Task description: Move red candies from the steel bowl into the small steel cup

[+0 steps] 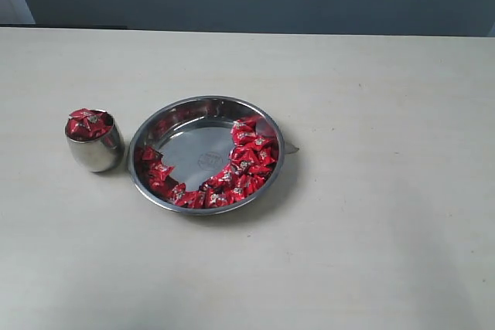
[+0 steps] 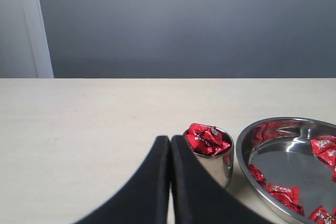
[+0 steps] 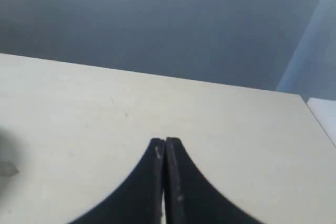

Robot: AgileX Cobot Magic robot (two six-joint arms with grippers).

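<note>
The wide steel bowl sits mid-table with red candies heaped along its right and near sides. To its left stands the small steel cup, filled to the rim with red candies. Neither arm shows in the exterior view. In the left wrist view my left gripper is shut with nothing in it, just short of the cup, and the bowl lies beside the cup. My right gripper is shut and empty over bare table.
A small grey scrap lies against the bowl's right rim. The beige table ends at a dark wall behind. The table's corner shows in the right wrist view.
</note>
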